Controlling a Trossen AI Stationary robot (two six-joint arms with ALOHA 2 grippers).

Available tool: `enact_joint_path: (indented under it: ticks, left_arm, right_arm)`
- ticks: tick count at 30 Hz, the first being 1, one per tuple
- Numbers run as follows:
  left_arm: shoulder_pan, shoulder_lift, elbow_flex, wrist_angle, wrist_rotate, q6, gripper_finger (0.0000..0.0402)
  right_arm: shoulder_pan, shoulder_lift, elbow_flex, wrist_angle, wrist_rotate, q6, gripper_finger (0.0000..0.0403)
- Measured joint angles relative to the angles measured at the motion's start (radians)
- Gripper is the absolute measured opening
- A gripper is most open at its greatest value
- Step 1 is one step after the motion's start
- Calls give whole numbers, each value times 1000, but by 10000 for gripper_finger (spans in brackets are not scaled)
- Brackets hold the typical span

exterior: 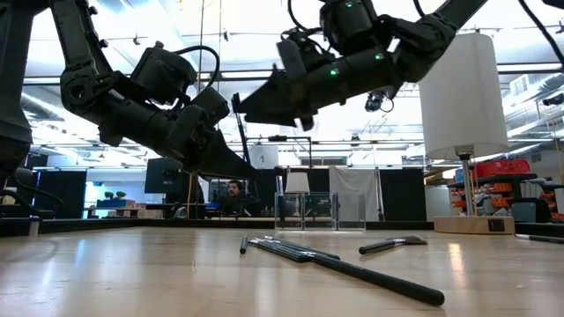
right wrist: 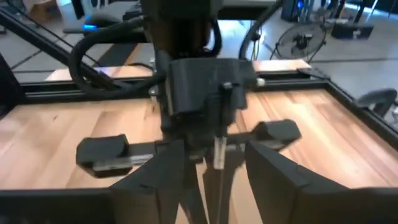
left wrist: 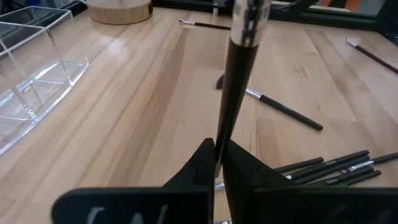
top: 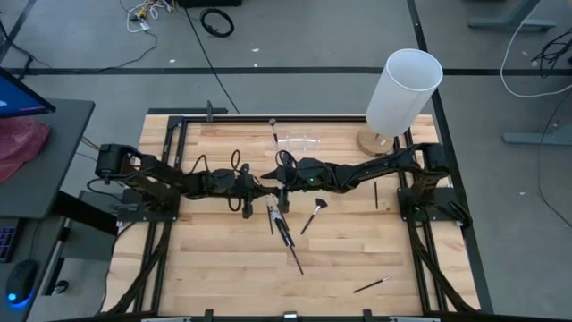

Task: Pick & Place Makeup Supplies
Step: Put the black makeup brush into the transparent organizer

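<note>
A dark makeup brush (left wrist: 239, 68) with a silvery ferrule is held upright between the closed fingers of the left gripper (left wrist: 217, 163), above the middle of the wooden table (top: 214, 268). In the low view the same brush (exterior: 241, 128) is seen rising from that gripper (exterior: 236, 165), well above the tabletop. A cluster of black-handled brushes (top: 282, 228) is laid together on the table just in front of the two grippers, with a fan-tipped brush (top: 313, 216) lying beside it. Single sticks are scattered farther off: one (top: 372, 285) near the front right, one (top: 376, 194) by the right arm's base. A clear holder (top: 299, 140) is set toward the back of the table, and a tall white cylinder (top: 402, 91) on a wooden base is placed at the back right corner. The right gripper (right wrist: 214, 162) is positioned directly facing the left one, its fingers spread apart on either side of the raised brush, with nothing clamped between them.
</note>
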Motion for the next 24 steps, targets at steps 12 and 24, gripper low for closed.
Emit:
enact_joint_path:
  ticks: [12,24]
  left_arm:
    - [0,0,0,4,0,1,16]
    - [-2,0,-1,37,15,2,16]
  right_arm:
    - [0,18,8,57,-7,-39,101]
    - [4,82,6,115,31,-60,76]
